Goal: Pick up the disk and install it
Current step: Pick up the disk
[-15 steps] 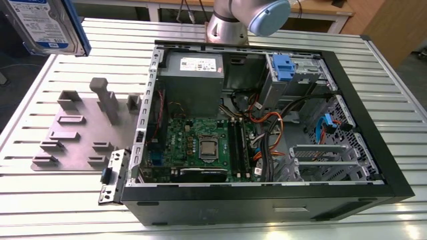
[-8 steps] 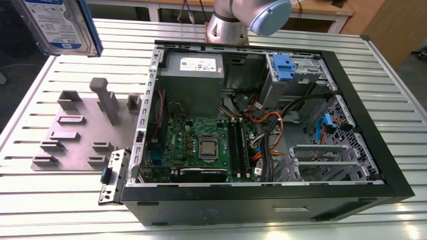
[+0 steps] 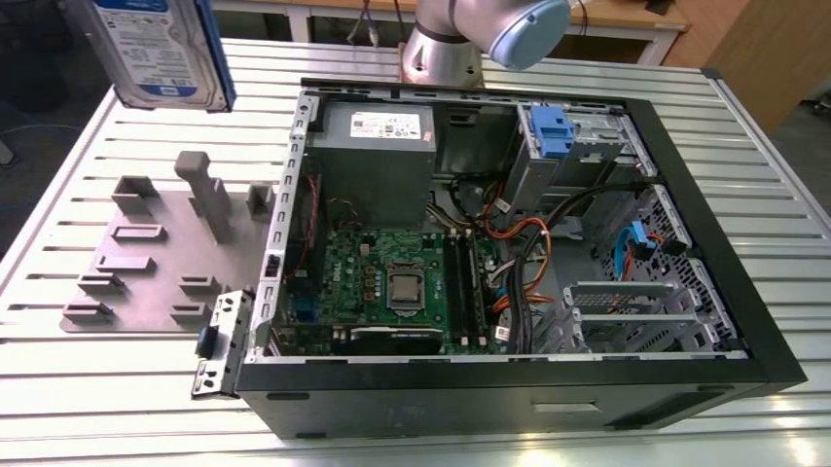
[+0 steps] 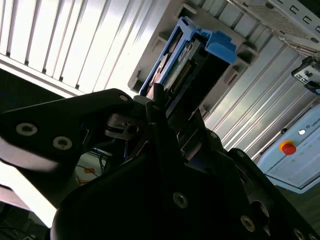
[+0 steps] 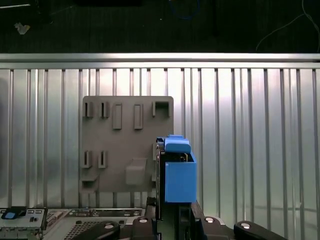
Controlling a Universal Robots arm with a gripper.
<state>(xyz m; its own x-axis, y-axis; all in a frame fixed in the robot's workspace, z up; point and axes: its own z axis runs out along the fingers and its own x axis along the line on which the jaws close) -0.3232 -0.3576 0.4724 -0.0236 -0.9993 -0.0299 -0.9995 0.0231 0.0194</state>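
Pickup looks done, install isn't. The flat rectangular silver-metal disk with a white-and-blue label and blue plastic side rails point(image 3: 159, 49) hangs in the air at the exterior view's far left. It's lifted clear of the slatted metal tabletop point(image 3: 78, 409) and well apart from the open black computer case point(image 3: 734, 243). It's carried on edge with the label toward the exterior camera, and its blue end piece points up. In the first wrist view the disk hangs over the edge of the flat grey fixture plate with upright slots point(image 5: 125, 145), touching nothing. What's left, as I judge it, is the whole install: getting the disk over to the case and seated inside.

The black fingers point(image 4: 160, 117) are clamped on the disk, 1 on each side. The gap between them is no wider than the disk itself, and the body of the black gripper point(image 5: 175, 222) sits right behind it. The hold looks secure, since nothing else supports the disk.
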